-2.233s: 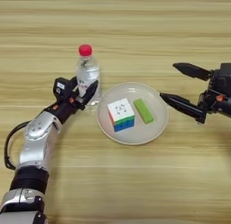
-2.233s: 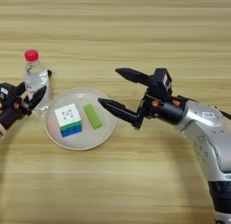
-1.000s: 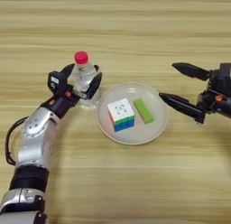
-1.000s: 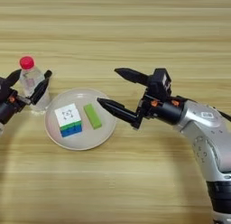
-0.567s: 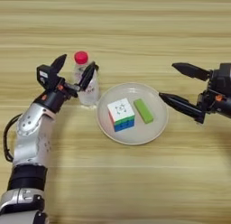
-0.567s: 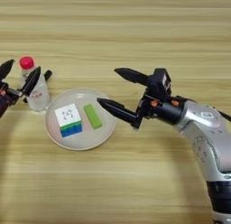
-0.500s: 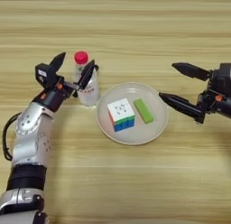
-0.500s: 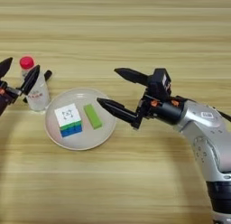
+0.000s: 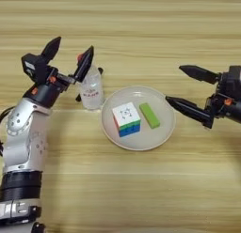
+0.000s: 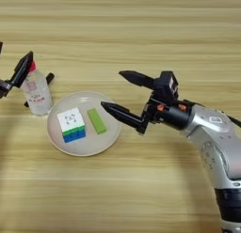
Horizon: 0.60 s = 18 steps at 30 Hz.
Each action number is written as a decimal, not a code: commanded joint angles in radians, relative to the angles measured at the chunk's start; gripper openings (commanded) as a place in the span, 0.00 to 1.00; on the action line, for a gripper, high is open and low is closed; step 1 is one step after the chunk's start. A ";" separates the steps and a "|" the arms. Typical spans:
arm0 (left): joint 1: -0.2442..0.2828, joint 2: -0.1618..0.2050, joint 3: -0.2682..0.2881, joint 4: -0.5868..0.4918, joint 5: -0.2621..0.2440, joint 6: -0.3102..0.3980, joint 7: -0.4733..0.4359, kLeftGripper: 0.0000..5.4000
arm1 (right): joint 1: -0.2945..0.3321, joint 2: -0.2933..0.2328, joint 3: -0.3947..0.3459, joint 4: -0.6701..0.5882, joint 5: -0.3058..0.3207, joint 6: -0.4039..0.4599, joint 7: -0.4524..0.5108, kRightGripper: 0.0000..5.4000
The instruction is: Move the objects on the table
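The left gripper [image 9: 70,53] hangs over the table [image 9: 141,190] with its 2 black fingers spread wide and nothing between them. The bottle [image 9: 91,89] stands upright just below and beside the nearer finger, its red cap half hidden behind that fingertip. A black pen [image 10: 37,89] lies behind the bottle, only its ends showing. To the right of the bottle, close by it, sits the white plate [image 9: 139,142], carrying the cube [image 9: 126,119] white face up and, just to its right, the green block [image 9: 149,115] lying flat. Further right, the right gripper [image 10: 114,92] is also wide open and empty, its lower fingertip over the plate's near edge, pointing toward the block.
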 commanded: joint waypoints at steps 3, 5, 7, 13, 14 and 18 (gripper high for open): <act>0.003 0.010 0.018 -0.021 0.005 0.008 0.032 1.00 | -0.006 0.003 -0.002 -0.010 0.002 -0.012 -0.004 1.00; -0.003 0.009 0.028 -0.019 0.008 0.003 0.050 1.00 | -0.008 0.007 -0.006 -0.008 0.003 -0.014 -0.009 1.00; -0.011 0.007 0.038 -0.011 0.015 -0.005 0.072 1.00 | -0.010 0.010 -0.008 -0.006 0.002 -0.016 -0.014 1.00; -0.026 0.004 0.061 0.014 0.049 -0.031 0.137 1.00 | -0.019 0.023 -0.017 0.006 -0.005 -0.027 -0.046 1.00; -0.028 0.003 0.066 0.018 0.054 -0.036 0.152 1.00 | -0.020 0.024 -0.018 0.007 -0.006 -0.029 -0.051 1.00; -0.041 0.003 0.085 0.043 0.079 -0.058 0.205 1.00 | -0.026 0.030 -0.020 0.013 -0.015 -0.037 -0.073 1.00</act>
